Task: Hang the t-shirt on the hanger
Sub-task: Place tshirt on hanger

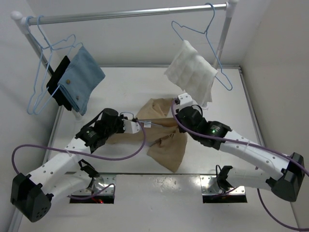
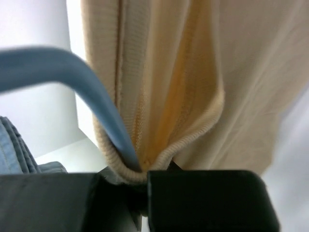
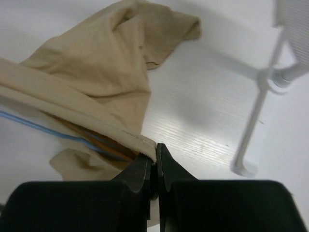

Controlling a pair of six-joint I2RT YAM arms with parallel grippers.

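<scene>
The tan t-shirt (image 1: 164, 137) lies bunched at the middle of the table between both grippers. My left gripper (image 1: 139, 124) is shut on the light-blue hanger (image 2: 94, 92). The wire runs into the jaws through the ribbed collar (image 2: 193, 140), which wraps around it right at my fingertips (image 2: 140, 175). My right gripper (image 1: 179, 103) is shut on the t-shirt's stitched edge (image 3: 140, 141), pinched at the tips (image 3: 155, 153). The hanger wire (image 3: 43, 126) shows inside the cloth opening in the right wrist view. Most of the hanger is hidden by the shirt.
A rack rail (image 1: 130, 14) spans the back. Hangers with blue cloth (image 1: 82, 79) hang at the left, and a hanger with white cloth (image 1: 193, 72) at the right. The rack's white post and foot (image 3: 256, 121) stand close to my right gripper.
</scene>
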